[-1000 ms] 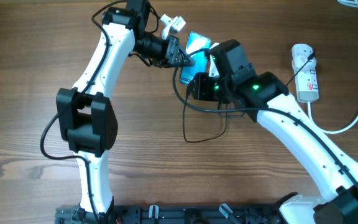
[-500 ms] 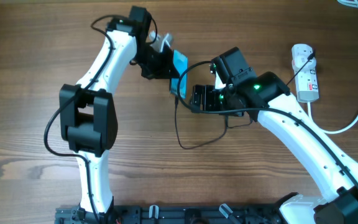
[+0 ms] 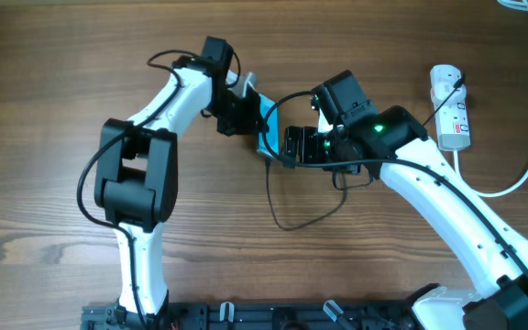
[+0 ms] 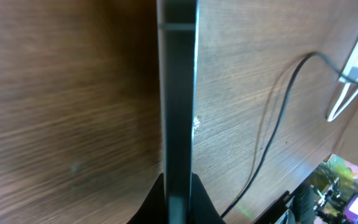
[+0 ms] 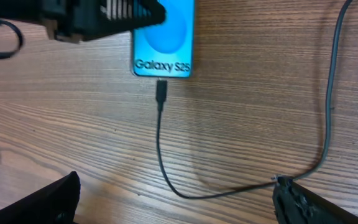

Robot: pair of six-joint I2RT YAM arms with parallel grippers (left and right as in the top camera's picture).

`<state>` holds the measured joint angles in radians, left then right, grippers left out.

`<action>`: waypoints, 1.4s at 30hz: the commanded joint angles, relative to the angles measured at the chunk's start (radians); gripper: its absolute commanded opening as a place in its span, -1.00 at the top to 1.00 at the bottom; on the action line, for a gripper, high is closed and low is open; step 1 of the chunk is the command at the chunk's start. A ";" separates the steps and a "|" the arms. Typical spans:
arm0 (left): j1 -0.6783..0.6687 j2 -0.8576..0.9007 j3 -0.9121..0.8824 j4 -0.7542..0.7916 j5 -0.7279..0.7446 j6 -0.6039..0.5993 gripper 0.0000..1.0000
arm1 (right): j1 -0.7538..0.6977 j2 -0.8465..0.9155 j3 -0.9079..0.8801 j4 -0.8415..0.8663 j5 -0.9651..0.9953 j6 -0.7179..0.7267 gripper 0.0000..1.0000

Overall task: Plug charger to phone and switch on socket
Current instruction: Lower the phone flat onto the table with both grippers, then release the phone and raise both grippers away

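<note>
My left gripper [image 3: 251,114] is shut on the phone [image 3: 266,125], which stands tilted on its side edge near the table's middle. The left wrist view shows the phone [image 4: 178,93] edge-on as a dark bar pinched between the black fingers [image 4: 157,202]. From the right wrist, the phone [image 5: 165,43] shows a cyan screen, and the charger's connector tip [image 5: 161,90] meets its bottom edge. The thin black charger cable [image 5: 160,149] loops away over the wood [image 3: 287,223]. My right gripper [image 5: 179,205] is open just behind the connector, holding nothing. The white socket [image 3: 453,110] lies far right.
A thick white cord [image 3: 521,174] runs from the socket toward the right table edge. The charger's black cable [image 4: 272,124] also trails across the wood beside the phone. The arms' base rail [image 3: 246,316] lines the near edge.
My right gripper has opened, let go of the charger's connector and drawn back slightly. The left gripper has shifted the phone down and left and turned it more onto its edge.
</note>
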<state>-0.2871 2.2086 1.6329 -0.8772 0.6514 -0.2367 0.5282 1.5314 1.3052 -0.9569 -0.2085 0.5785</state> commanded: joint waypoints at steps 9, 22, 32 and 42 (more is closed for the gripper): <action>-0.031 0.000 -0.053 0.028 -0.107 -0.011 0.67 | 0.001 -0.016 0.015 -0.013 0.001 0.027 -0.99; -0.010 -0.012 -0.022 -0.033 -0.332 -0.011 0.09 | -0.011 -0.016 0.015 -0.096 0.241 0.093 -1.00; 0.076 -0.395 0.177 -0.181 -0.451 -0.011 -1.00 | -0.592 0.003 0.015 0.000 0.372 0.045 -0.99; 0.076 -0.463 0.176 -0.179 -0.451 -0.011 -1.00 | -0.910 0.238 0.050 0.186 0.327 -0.083 -0.99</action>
<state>-0.2085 1.7363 1.8149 -1.0554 0.2153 -0.2493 -0.3439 1.6966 1.3071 -0.7799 0.1314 0.5724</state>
